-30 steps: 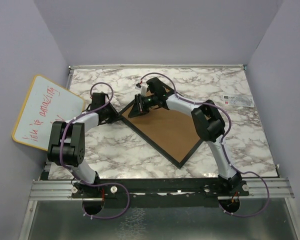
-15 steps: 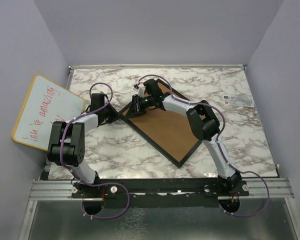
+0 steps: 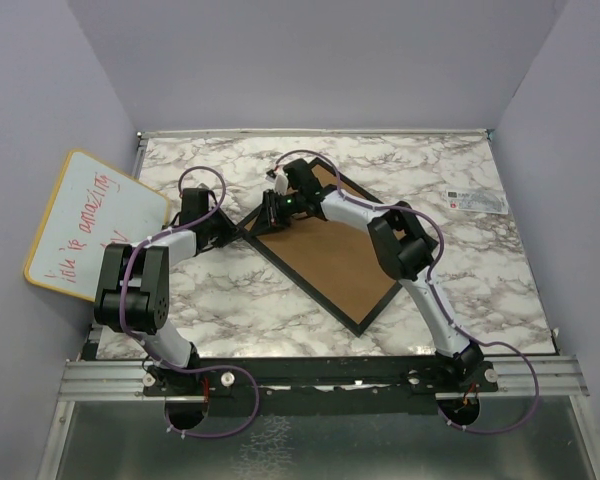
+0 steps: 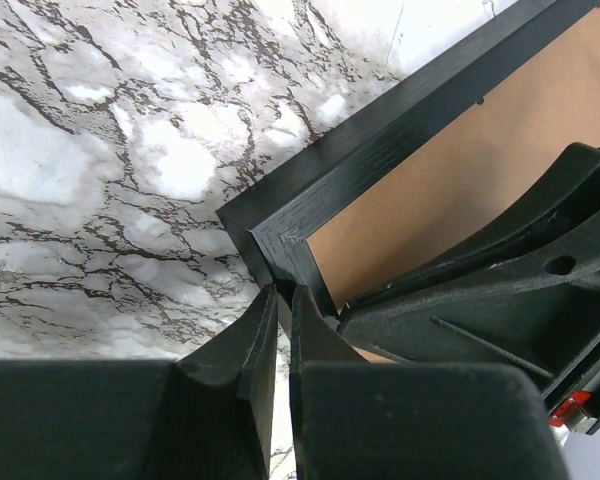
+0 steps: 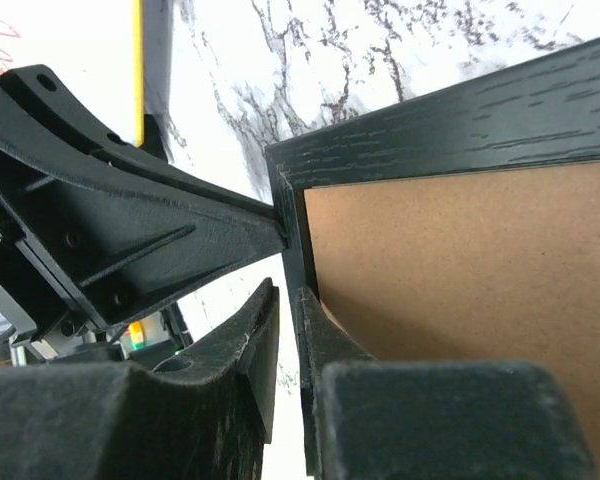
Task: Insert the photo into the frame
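The frame (image 4: 380, 140) at the left gripper (image 4: 283, 300) tips is black wood, matt, with visible grain. The backing board (image 4: 480, 170) just past the tips is brown fibreboard, dull and smooth. The fingers (image 4: 230, 370) are matt black plastic, faintly ridged; the table (image 4: 100, 150) beneath has a smooth, slightly glossy marble-print top.

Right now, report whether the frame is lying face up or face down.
Face down: the frame shows its brown backing board upward inside the black rim; no photo is visible.

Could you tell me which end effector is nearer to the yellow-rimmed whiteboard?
Left. The left end effector meets the thin black picture frame corner from the yellow-rimmed whiteboard side; the right end effector sits farther, over the frame.
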